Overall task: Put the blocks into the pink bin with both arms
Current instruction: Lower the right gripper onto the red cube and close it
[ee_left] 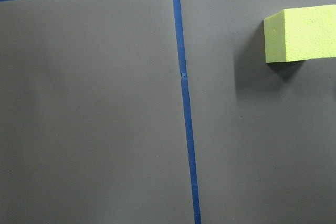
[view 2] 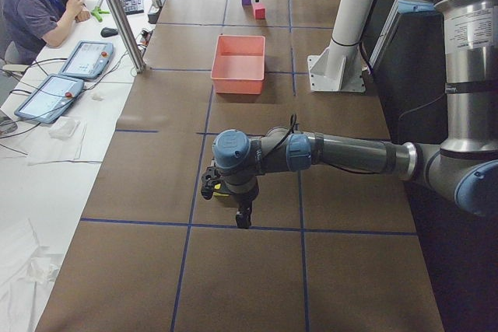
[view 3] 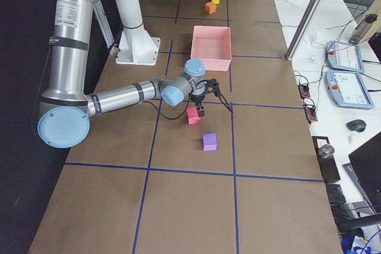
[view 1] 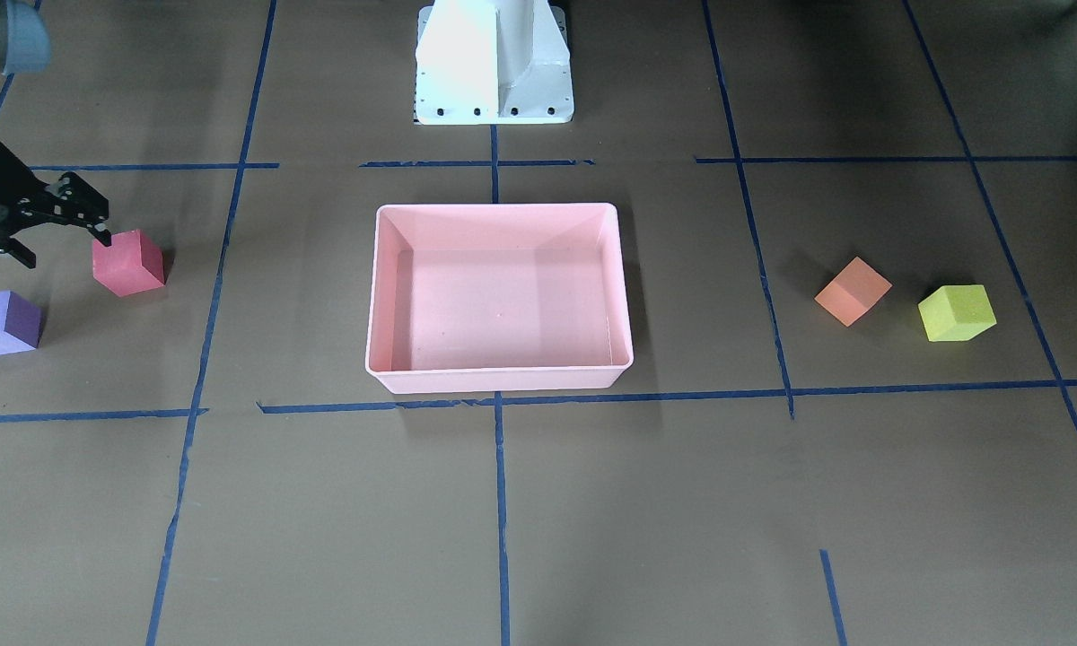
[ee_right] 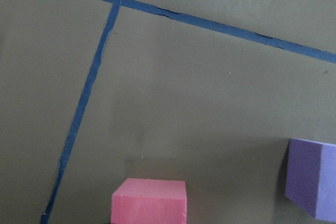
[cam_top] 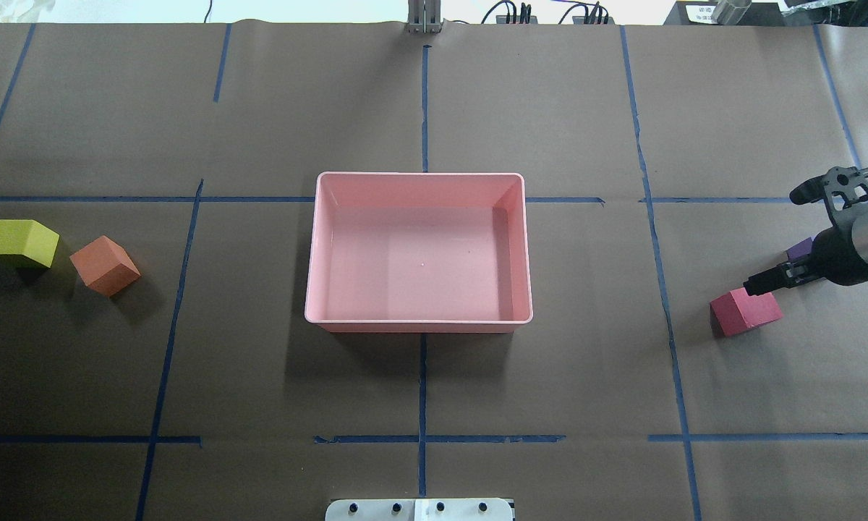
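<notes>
Red block (cam_top: 745, 312) lies at one fingertip of the wide-spread right claw (cam_top: 775, 240); left claw (view 2: 226, 204): wide open and empty.

- The pink bin (cam_top: 419, 174) looks like smooth moulded plastic with a soft sheen on its floor.
- The yellow-green block (ee_left: 307, 32) is matt with a fine grainy, foam-like surface. The red block (ee_right: 149, 200), purple block (ee_right: 315, 182) and orange block (view 1: 853, 291) are just as dull.
- The table (cam_top: 550, 108) is covered in matt brown paper, faintly creased, with blue tape (ee_left: 184, 103) stuck flat on it.
- The right arm (view 3: 119, 98) has satin grey metal tubes and smooth light-blue joint caps (view 3: 62, 128).
- The right gripper (cam_top: 772, 241) is dull black.
- The pedestal base (view 1: 494, 63) looks like glossy white painted metal.
</notes>
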`<state>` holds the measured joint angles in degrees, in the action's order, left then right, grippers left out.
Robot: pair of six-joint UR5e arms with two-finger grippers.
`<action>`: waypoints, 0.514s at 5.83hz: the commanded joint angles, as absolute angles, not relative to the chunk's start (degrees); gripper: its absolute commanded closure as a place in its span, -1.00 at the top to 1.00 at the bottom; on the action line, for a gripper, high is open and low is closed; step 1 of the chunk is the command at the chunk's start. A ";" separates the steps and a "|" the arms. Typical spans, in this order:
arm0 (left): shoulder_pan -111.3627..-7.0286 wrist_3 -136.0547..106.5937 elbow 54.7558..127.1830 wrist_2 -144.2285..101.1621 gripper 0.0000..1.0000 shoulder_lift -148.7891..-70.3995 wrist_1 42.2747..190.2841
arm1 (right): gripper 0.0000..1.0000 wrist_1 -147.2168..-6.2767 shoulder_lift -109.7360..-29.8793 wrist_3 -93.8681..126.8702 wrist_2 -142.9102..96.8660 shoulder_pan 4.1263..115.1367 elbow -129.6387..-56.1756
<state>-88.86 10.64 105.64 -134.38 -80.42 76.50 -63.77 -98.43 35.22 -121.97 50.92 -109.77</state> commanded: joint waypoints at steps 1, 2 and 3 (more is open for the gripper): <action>-88.86 10.63 105.64 -134.38 1.00 -80.42 76.46 | 1.00 -63.72 -98.35 35.42 -120.68 48.09 -107.25; -88.86 10.55 105.56 -134.38 1.00 -80.42 76.38 | 1.00 -63.72 -98.09 35.42 -120.24 46.51 -105.66; -88.86 10.55 105.56 -134.38 1.00 -80.42 76.38 | 1.00 -63.63 -97.22 35.51 -118.76 44.58 -104.25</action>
<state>-88.86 10.57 105.58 -134.38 -80.42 76.40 -63.70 -97.90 35.45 -119.97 46.43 -105.76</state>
